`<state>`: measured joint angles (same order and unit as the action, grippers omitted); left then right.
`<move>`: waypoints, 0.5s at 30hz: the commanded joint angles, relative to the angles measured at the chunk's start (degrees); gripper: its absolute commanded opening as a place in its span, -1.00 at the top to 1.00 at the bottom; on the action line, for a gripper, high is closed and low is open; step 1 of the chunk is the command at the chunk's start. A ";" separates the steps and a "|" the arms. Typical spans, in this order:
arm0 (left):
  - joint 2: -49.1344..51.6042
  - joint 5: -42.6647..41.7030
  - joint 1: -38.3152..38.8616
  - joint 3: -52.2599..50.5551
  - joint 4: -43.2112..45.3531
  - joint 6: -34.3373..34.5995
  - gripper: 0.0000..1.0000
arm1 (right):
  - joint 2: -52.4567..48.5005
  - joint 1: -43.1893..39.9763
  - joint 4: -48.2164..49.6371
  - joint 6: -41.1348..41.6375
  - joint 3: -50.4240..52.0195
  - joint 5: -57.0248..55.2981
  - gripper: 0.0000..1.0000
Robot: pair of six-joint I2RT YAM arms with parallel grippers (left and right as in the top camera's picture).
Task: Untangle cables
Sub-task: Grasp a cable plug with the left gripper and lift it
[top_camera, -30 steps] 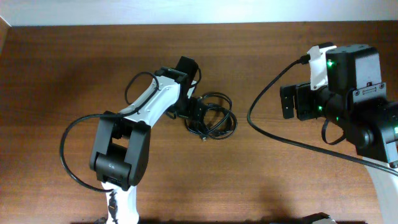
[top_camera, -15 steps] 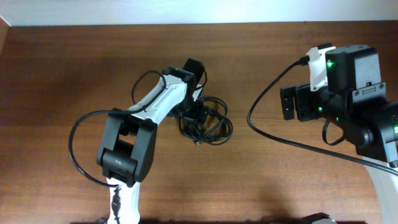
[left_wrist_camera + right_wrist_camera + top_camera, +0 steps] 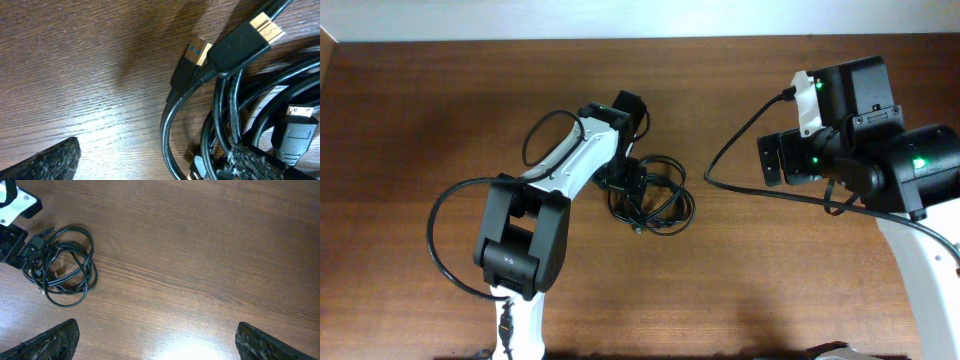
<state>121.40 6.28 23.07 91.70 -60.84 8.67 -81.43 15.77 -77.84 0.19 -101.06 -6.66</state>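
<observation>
Cables (image 3: 655,197): thin black rubbery cords, bunched as one loose, roughly round coil mid-table, slightly left of centre. The left wrist view shows smooth, glossy jackets with loops crossing over each other. Three plugs are readable there: a USB-A plug (image 3: 196,50) with a gold-tone shell and blue insert, a wider flat plug (image 3: 266,27) beside it on a chunkier black body, and a third metal-tipped plug (image 3: 301,113) at the right edge.

Table (image 3: 420,100): dark brown wood, fine grain, matte with a soft glare patch.

Left arm is white and black. It runs up from the bottom edge, then bends right, wrist pitched down onto the coil's left side. Left end effector (image 3: 152,162) has its jaws spread wide and isn't clamping anything. One rough-textured black finger (image 3: 47,160) sits over bare wood, the other lies on the cords, and a cable loop is in the gap.

Right end effector (image 3: 160,342) is also spread wide, holding nothing, held above bare wood well right of the coil and facing it.

Room: open wood between the coil and the right arm, and more to the left of the coil. The far table edge meets a pale strip, and the coil is well clear of it.
</observation>
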 commanded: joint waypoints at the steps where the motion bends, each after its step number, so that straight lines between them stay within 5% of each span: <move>1: -0.22 3.21 -0.50 -0.55 -0.24 0.76 -0.97 | 0.28 0.35 -0.13 0.04 -0.52 -0.96 -0.98; 15: -0.22 -7.56 -3.08 -1.88 1.33 0.72 -0.98 | 0.26 0.35 -0.24 0.04 -0.52 -0.96 -0.98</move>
<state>121.40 0.30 19.68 91.24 -60.29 9.28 -81.45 15.77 -78.02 0.19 -101.06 -6.66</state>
